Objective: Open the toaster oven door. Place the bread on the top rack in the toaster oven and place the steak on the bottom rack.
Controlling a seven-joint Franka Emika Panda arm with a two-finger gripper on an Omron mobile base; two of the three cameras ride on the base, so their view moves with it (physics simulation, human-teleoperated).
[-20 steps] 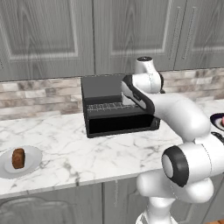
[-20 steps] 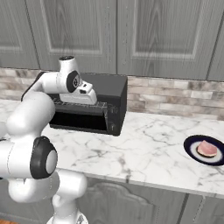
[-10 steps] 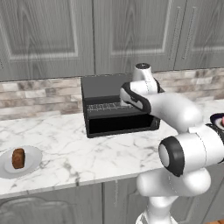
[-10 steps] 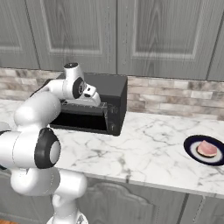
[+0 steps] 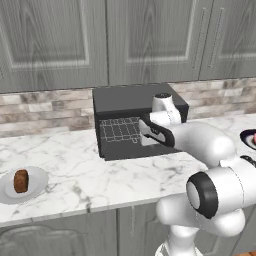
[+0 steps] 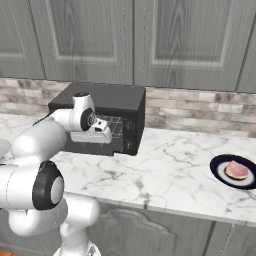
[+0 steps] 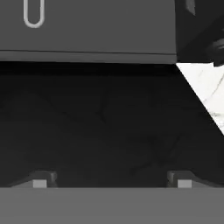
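Note:
The black toaster oven (image 5: 135, 100) stands at the back of the counter. Its door (image 5: 137, 150) hangs part-way open, still tilted up in front. Silver wire racks (image 5: 119, 129) show inside. My gripper (image 5: 144, 136) hovers open just above the door, at the right of the oven mouth, holding nothing. The hand view looks down on the black door (image 7: 100, 122); the fingertips (image 7: 39, 181) stand wide apart, and the bottom rack's wire loop (image 7: 33, 15) is at the top left. The bread (image 5: 21, 180) sits on a white plate (image 5: 7, 192) far left. The steak (image 6: 236, 170) lies on a dark plate (image 6: 220, 175) far right.
Grey cabinets (image 5: 125, 40) hang above the oven, over a brick backsplash (image 5: 45, 107). The marble counter (image 5: 100, 175) runs between the two plates. My arm's white elbow (image 5: 210, 142) bulges over the counter right of the oven.
The hand has dropped from beside the oven's top to just above the open door. The elbow has swung lower and forward. The door has swung further down; bread and steak have stayed put.

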